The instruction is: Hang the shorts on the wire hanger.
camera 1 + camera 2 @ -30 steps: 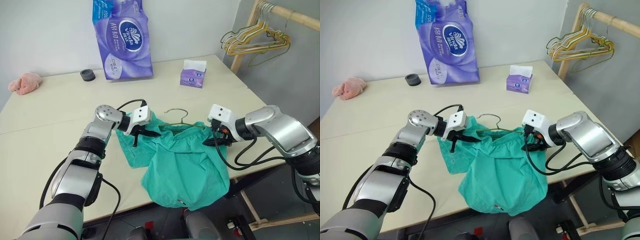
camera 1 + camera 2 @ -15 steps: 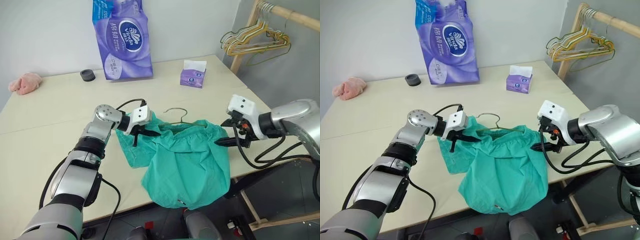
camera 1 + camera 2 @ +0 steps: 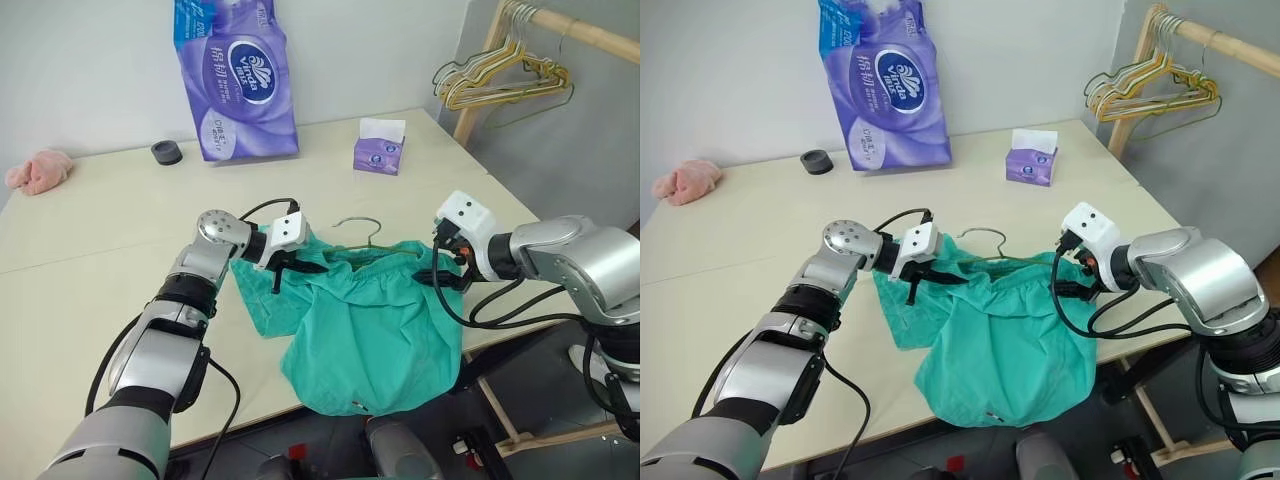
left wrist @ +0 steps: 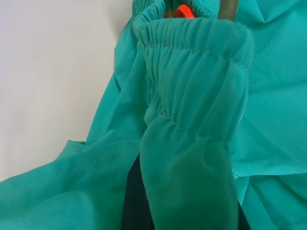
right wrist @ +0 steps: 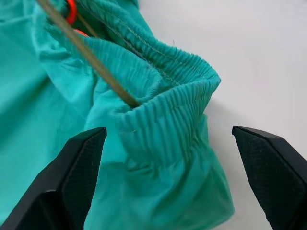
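Note:
The teal shorts (image 3: 370, 330) lie at the table's front edge, one leg hanging over it. The wire hanger (image 3: 358, 228) runs inside the gathered waistband (image 5: 163, 91), and its hook sticks out at the far side. My left gripper (image 3: 298, 266) is shut on the left end of the waistband, with fabric draped over its fingers (image 4: 192, 158). My right gripper (image 5: 168, 130) stands open, one finger on each side of the waistband's right corner and neither touching it. The hanger's wire (image 5: 86, 55) comes out of that corner.
At the back of the table are a purple pack of paper rolls (image 3: 235, 80), a small tissue box (image 3: 378, 152), a black cap (image 3: 166, 152) and a pink cloth (image 3: 38, 170). A wooden rack with a bunch of hangers (image 3: 500, 85) stands at the right.
My right gripper opened wide at the waistband's right end, swung out to the right, then came back close to that end. The left gripper kept its hold.

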